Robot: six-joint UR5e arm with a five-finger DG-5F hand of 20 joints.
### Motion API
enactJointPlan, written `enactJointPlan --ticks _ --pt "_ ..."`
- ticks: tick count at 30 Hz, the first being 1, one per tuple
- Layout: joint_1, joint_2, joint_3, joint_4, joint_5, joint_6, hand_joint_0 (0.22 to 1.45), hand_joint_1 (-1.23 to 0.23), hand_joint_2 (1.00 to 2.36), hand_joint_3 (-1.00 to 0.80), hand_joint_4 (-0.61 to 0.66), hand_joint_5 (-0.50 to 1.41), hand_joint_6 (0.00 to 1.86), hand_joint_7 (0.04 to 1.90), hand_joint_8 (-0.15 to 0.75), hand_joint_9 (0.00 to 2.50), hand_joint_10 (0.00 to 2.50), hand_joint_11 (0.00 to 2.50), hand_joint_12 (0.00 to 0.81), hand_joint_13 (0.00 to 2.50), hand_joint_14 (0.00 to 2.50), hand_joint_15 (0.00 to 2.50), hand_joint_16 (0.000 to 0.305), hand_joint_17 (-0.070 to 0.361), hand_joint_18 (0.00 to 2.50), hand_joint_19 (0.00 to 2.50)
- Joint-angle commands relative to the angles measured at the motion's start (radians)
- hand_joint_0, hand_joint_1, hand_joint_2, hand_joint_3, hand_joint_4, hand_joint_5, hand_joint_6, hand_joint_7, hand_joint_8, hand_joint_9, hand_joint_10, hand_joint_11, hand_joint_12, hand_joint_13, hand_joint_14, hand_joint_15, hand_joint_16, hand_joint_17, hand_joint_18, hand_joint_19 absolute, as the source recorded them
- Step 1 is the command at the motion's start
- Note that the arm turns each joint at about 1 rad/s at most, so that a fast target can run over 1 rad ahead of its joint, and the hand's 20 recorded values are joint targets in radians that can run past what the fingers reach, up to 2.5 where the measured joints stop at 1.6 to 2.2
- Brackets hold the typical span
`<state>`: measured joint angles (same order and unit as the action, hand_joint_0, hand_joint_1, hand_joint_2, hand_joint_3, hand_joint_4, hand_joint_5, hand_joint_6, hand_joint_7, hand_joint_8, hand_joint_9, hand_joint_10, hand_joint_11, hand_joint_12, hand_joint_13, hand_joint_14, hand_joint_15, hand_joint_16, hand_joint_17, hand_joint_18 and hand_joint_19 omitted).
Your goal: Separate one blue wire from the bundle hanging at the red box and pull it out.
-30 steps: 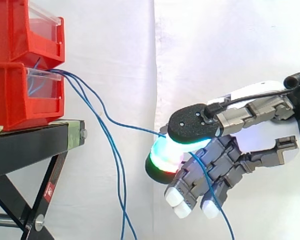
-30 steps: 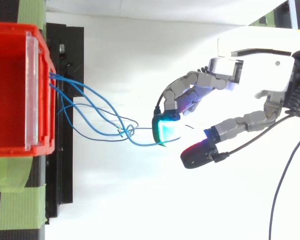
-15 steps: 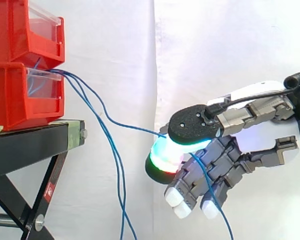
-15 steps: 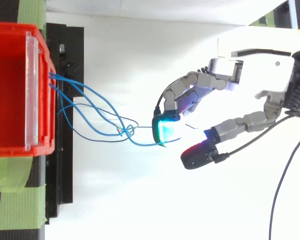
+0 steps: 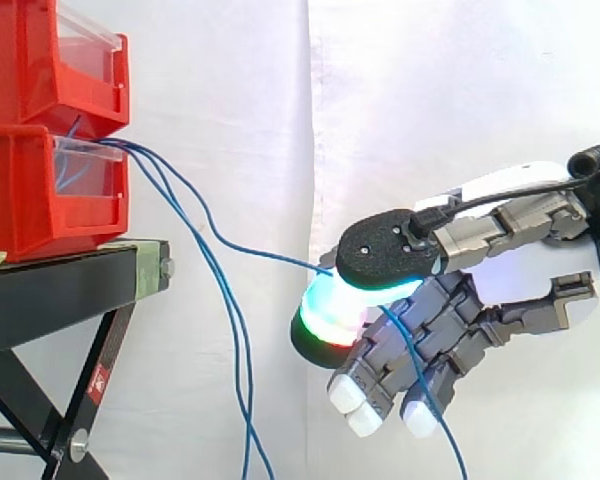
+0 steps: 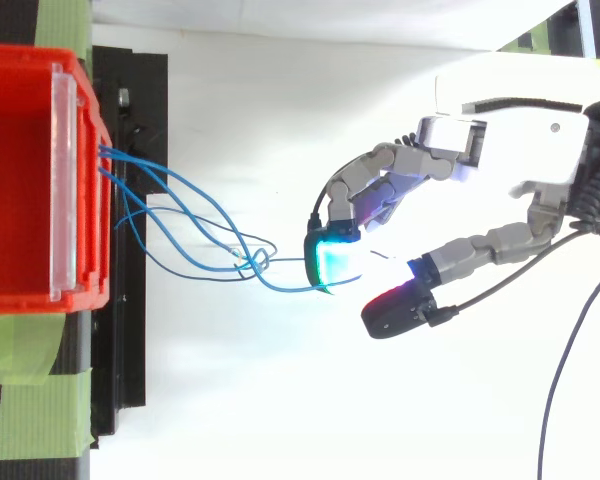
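The hand [image 5: 528,272] comes in from the right, well apart from the lower red bin [image 5: 30,200], and pinches one blue wire [image 5: 248,249] between two glowing pads [image 5: 330,312] — green and red in the side view, cyan from above. Its other fingers curl downward, white-tipped. The wire leaves the front of that bin, sags, then runs almost level rightward into the pinch. Past the pads its loose end drops across the curled fingers. The rest of the bundle [image 5: 236,360] hangs from the same bin, left of the hand — from above, its strands loop and cross between bin and pads. An upper bin [image 5: 40,60] is stacked on the lower one, which sits on a black stand [image 5: 60,285].
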<state>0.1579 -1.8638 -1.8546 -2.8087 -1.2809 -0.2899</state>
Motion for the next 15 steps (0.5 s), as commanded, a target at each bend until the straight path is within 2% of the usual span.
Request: enactJointPlan --ticks 1,15 --pt "0.000 0.000 0.000 0.000 0.000 0.000 0.50 -0.83 1.25 -0.11 -0.22 -0.07 0.88 1.04 0.292 0.71 0.01 0.31 0.469 0.64 0.01 0.47 0.065 0.146 0.78 0.41" --pt "0.000 0.000 0.000 0.000 0.000 0.000 0.50 -0.83 1.26 -0.11 -0.23 -0.07 0.88 1.03 0.290 0.71 0.01 0.33 0.468 0.64 0.01 0.47 0.064 0.145 0.79 0.40"
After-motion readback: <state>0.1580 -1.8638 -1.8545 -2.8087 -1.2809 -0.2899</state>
